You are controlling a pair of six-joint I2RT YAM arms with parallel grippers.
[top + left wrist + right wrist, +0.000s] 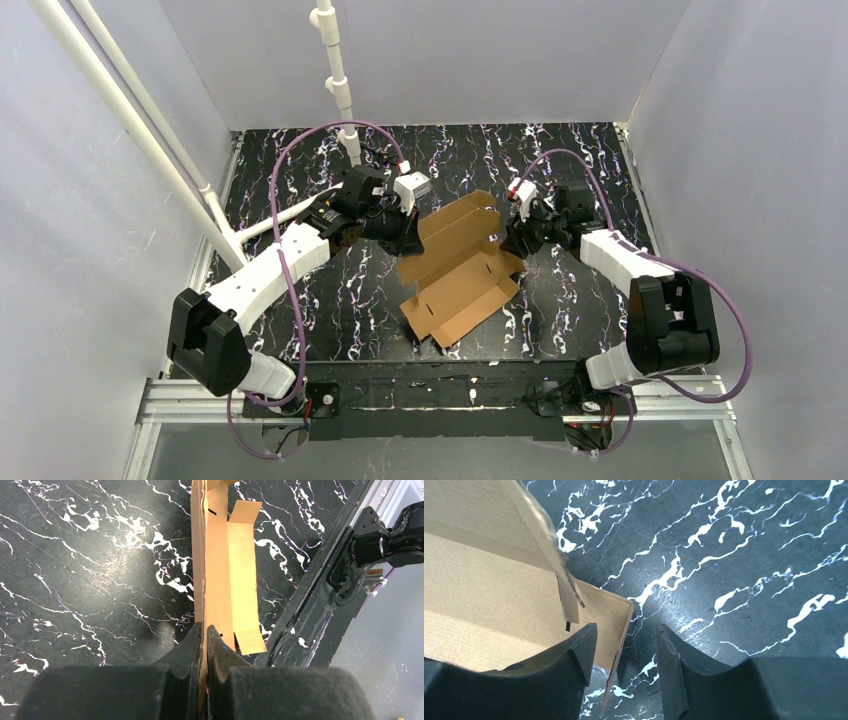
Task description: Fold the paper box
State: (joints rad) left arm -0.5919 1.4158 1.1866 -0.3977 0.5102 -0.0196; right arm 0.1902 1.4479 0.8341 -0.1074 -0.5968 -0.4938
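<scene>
Top view, paper box: the paper box [462, 265] lies partly folded near the middle of the black marbled table [300, 300], between the two arms; its long panels are raised into a shallow trough and its flaps stick out at the near and far ends.
Top view, left gripper: the left gripper [408, 235] meets the box's far-left edge.
Top view, right gripper: the right gripper [510, 238] sits at the box's right side, by a notched flap.
Top view, surroundings: a white pipe [335, 70] comes down behind the left arm. Purple cables [290, 160] loop over both arms. A metal frame [450, 395] runs along the near edge.
Left wrist view, pincer: the two black fingers [192, 642] are pressed together on a cardboard panel seen edge-on, which stands upright between them.
Left wrist view, box: the rest of the box stretches away from the fingers, with a narrower side panel lying to the right and ending in a small flap.
Left wrist view, in the way: the raised panel hides what lies straight behind it. The table's black edge strip [320, 595] and a black arm joint [370, 545] show at the right.
Right wrist view, pincer: the fingers [674, 665] stand apart, gripping nothing.
Right wrist view, box: a corner of a box panel reaches into the gap, close to the left-hand finger. A raised flap crosses the upper left and covers part of the panel.
</scene>
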